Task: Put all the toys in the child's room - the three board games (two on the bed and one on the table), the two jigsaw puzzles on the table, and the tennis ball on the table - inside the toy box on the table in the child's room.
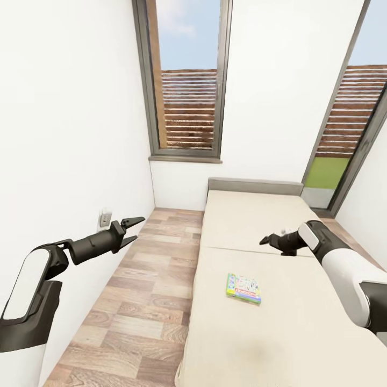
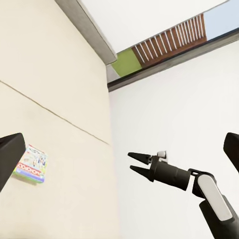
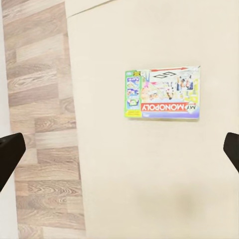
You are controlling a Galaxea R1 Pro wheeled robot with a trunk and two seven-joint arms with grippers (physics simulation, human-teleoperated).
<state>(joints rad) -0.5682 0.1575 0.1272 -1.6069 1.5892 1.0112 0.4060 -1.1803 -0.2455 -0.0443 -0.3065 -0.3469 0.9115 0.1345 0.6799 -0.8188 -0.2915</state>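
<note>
A green-edged Monopoly board game (image 1: 243, 288) lies flat on the beige bed (image 1: 252, 226), near the middle. My right gripper (image 1: 265, 240) hovers open above the bed, a little beyond the box and to its right. The right wrist view looks straight down on the box (image 3: 163, 93), with the dark fingertips (image 3: 9, 153) spread wide at the frame's sides. My left gripper (image 1: 134, 229) is open over the wood floor beside the bed. In the left wrist view I see the box (image 2: 31, 163) and the right gripper (image 2: 131, 162). The table, toy box, jigsaw puzzles and tennis ball are out of view.
A strip of wood-plank floor (image 1: 145, 301) runs between the white wall (image 1: 70, 134) and the bed. A small camera sits on my left wrist. Behind the grey headboard (image 1: 255, 186) stands a tall window (image 1: 188, 80); a glass door (image 1: 349, 134) is at the right.
</note>
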